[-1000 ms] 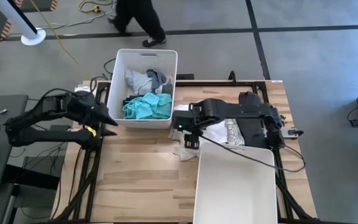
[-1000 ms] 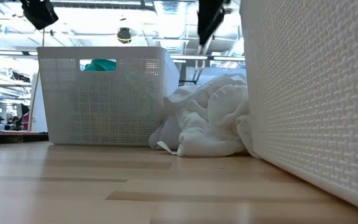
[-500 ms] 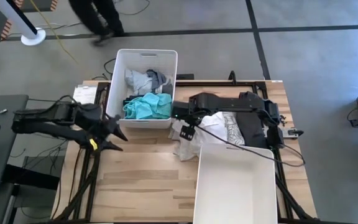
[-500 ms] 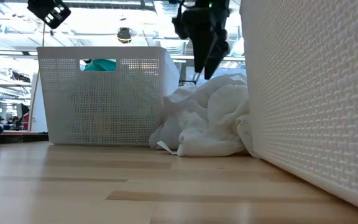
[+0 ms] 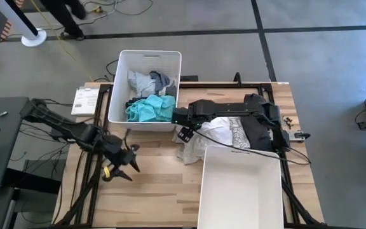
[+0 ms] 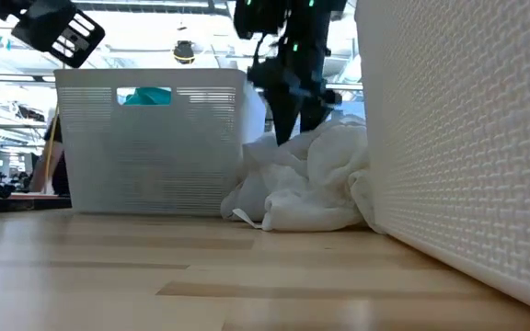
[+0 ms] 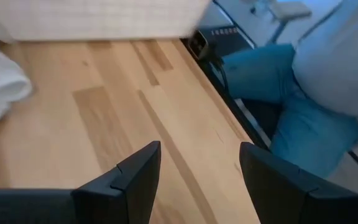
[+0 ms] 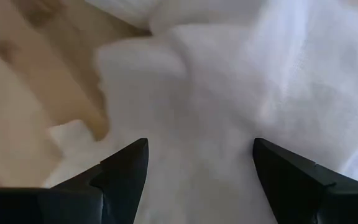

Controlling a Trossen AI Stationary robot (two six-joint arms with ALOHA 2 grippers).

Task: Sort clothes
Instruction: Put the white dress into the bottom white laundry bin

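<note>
Your right gripper (image 5: 184,133) hangs with its fingers spread wide just above the white garment (image 5: 203,135), which lies crumpled directly beneath it, between the two bins. Beyond its fingertips stands the far bin (image 5: 146,88), holding the teal garment (image 5: 151,108) and grey clothes (image 5: 150,81). Behind it, under the arm, lie the patterned cloth (image 5: 237,135) and dark garment (image 5: 257,132). Your left gripper (image 5: 121,166) hovers open over bare table (image 5: 151,191), well apart from the clothes.
</note>
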